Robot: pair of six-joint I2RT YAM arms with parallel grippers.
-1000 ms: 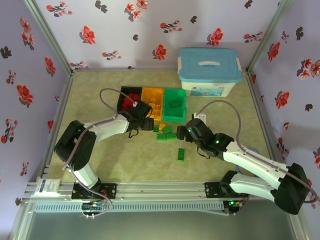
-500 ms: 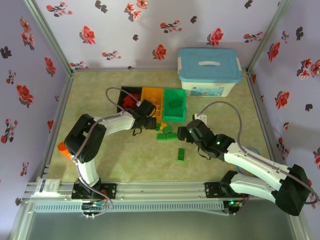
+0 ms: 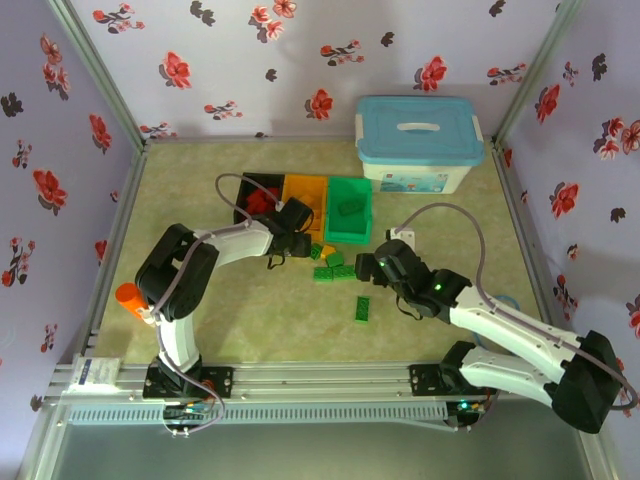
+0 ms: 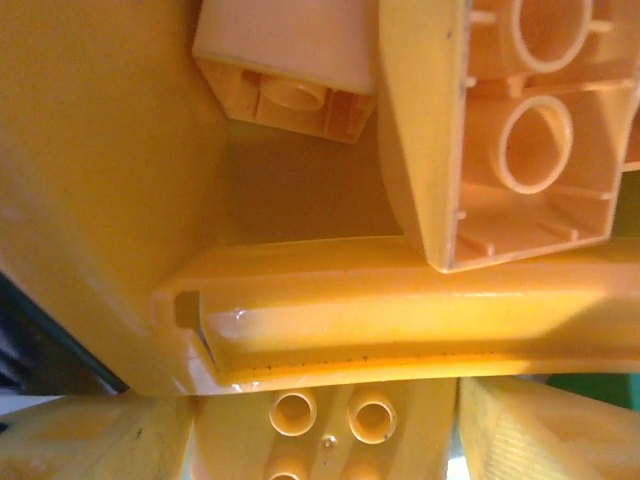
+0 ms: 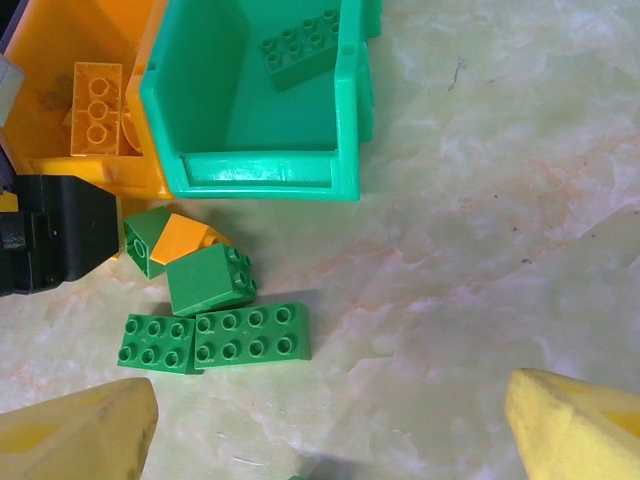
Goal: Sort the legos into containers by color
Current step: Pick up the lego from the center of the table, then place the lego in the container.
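At the near rim of the orange bin (image 3: 300, 188), we cannot tell whether our left tool (image 3: 302, 242) grips anything. Our right tool (image 5: 330, 432) gapes above green legos (image 5: 252, 333).

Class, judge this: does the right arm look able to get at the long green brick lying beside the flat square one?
Probably yes: the right gripper hangs open just short of the long green brick, nothing lying between.

No legible text, tub label (image 3: 415, 183) blurred, rail sticker (image 3: 97, 373) too small
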